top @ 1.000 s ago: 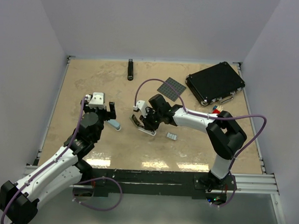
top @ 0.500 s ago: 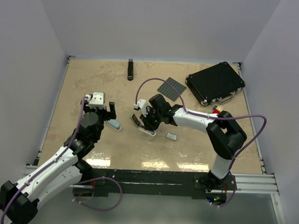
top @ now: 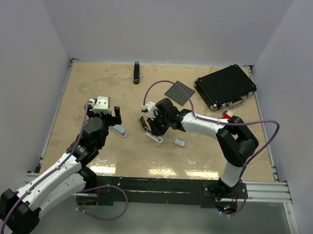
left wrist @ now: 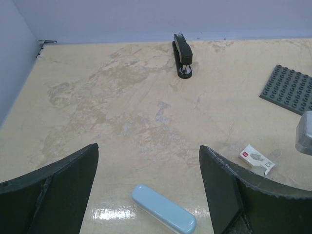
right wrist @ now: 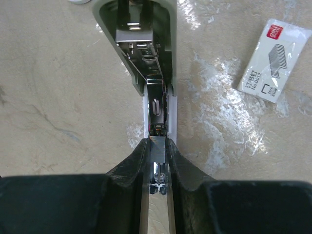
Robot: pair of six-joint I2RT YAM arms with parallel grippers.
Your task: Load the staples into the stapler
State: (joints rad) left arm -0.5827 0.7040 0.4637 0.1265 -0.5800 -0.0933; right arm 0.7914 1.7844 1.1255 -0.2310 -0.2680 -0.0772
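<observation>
Across the tan table [top: 96, 84], left gripper [left wrist: 147, 147] hangs spread wide by the pale blue part [left wrist: 163, 216], right gripper [right wrist: 157, 142] pinches a small strip of staples at the metal rail of the mid-table stapler [right wrist: 146, 53], long axis far-left to near-right, open shell pointing away from the fingers, staples box [right wrist: 274, 58] just beside.

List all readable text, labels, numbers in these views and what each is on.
"订书钉": small white rectangular staple box, black print, right wrist view.
"No.00…": same box; last digits blurred.
Red logo square on that box: too small to read.
Grey-green oblong stapler, slim black stapler: no text visible.
</observation>
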